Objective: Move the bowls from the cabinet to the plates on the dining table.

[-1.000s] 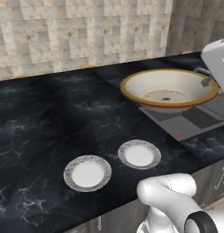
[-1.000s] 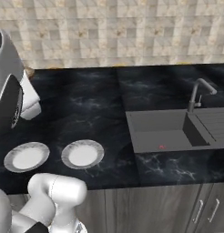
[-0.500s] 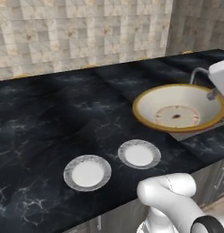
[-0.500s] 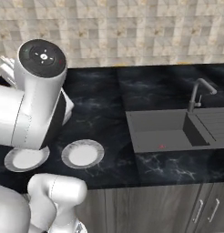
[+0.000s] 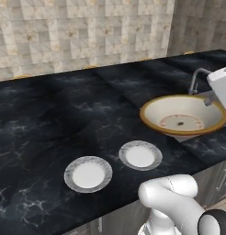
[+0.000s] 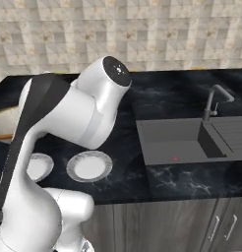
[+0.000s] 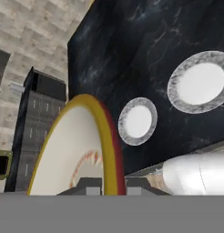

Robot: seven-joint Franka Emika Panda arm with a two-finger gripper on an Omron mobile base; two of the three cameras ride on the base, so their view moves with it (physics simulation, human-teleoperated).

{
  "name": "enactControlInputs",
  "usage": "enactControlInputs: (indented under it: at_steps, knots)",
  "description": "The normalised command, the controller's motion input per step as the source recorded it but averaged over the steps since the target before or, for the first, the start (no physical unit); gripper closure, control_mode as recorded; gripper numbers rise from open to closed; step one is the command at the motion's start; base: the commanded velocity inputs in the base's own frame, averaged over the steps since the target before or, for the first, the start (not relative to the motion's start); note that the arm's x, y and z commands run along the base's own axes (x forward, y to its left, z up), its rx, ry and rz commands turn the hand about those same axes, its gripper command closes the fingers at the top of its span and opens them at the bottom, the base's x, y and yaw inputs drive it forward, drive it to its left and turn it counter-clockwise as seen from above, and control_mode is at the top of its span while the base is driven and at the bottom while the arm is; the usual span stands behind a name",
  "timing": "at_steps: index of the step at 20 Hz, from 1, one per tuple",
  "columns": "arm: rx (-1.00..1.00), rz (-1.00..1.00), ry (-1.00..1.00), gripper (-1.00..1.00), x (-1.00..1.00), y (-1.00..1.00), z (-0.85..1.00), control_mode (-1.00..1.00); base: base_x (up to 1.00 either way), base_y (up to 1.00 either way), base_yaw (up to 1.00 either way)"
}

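The cream bowl point(image 5: 183, 114) with the orange-tan rim hangs level above the dining table point(image 5: 50, 119), well left of the sink. My gripper point(image 7: 107, 184) is shut on its rim point(image 7: 109, 136) and reaches in from the right edge of the left base view point(image 5: 210, 100). The two plates point(image 5: 88, 174) point(image 5: 140, 154) lie side by side near the table's front edge, to the left of the bowl and lower; both have bare white centres. The hand view shows the same two plates point(image 7: 137, 121) point(image 7: 198, 87) beyond the bowl's rim. The cabinet is at the left of the hand view.
A grey inset sink point(image 6: 177, 142) with a metal tap point(image 6: 214, 101) lies right of the plates. A tiled wall point(image 5: 78, 32) backs the table. My own arm point(image 6: 88, 113) blocks the table's left part in the right base view.
The bowl has travelled right and down toward the table's front in my gripper. The arm has swung across the right base view. The plates have not moved.
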Motion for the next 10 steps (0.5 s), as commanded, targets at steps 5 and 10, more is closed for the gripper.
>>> enactControlInputs:
  at_steps: [5, 10]
  knots:
    - [0.0, 0.3, -0.16, 1.0, 0.24, -0.02, -0.37, -1.0, 0.0, 0.0, 0.0]
    - [0.0, 0.25, -0.11, 1.0, 0.24, -0.12, -0.34, -1.0, 0.0, 0.0, 0.0]
